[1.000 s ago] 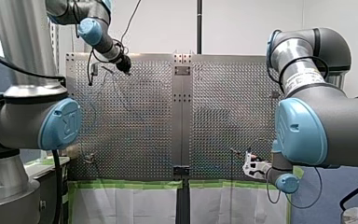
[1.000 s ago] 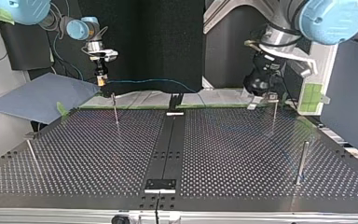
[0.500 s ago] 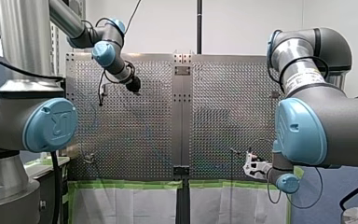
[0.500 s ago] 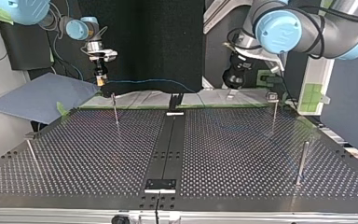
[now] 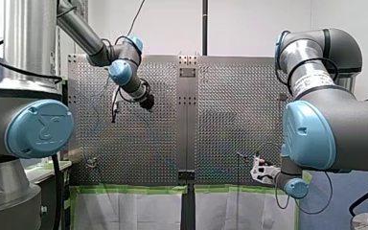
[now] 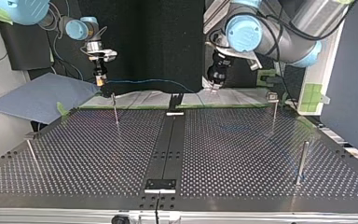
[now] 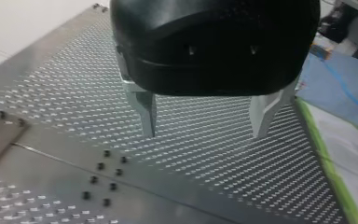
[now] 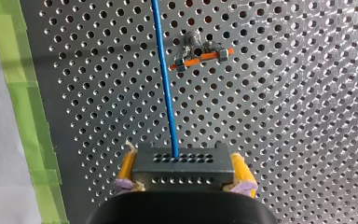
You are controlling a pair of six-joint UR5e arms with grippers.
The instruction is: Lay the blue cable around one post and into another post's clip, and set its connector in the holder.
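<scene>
My left arm (image 5: 122, 72) has swung across the bench (image 6: 242, 149) from its corner toward the middle, probably heading for the cable. The left claw (image 7: 205, 133) hangs spread wide and empty. The right claw (image 8: 182, 162) is clenched on the dark connector (image 8: 182, 175). The blue cable (image 8: 165, 84) runs ahead of it, beside an orange-clipped post (image 8: 198, 51).

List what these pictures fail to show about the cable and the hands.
- Top view: the blue cable is too thin to follow near the left hand, against the dark backdrop.
- Front view: the blue cable is too faint to trace over the perforated table.
- Right wrist view: the clip post is seen end-on, its shaft hidden.
</scene>
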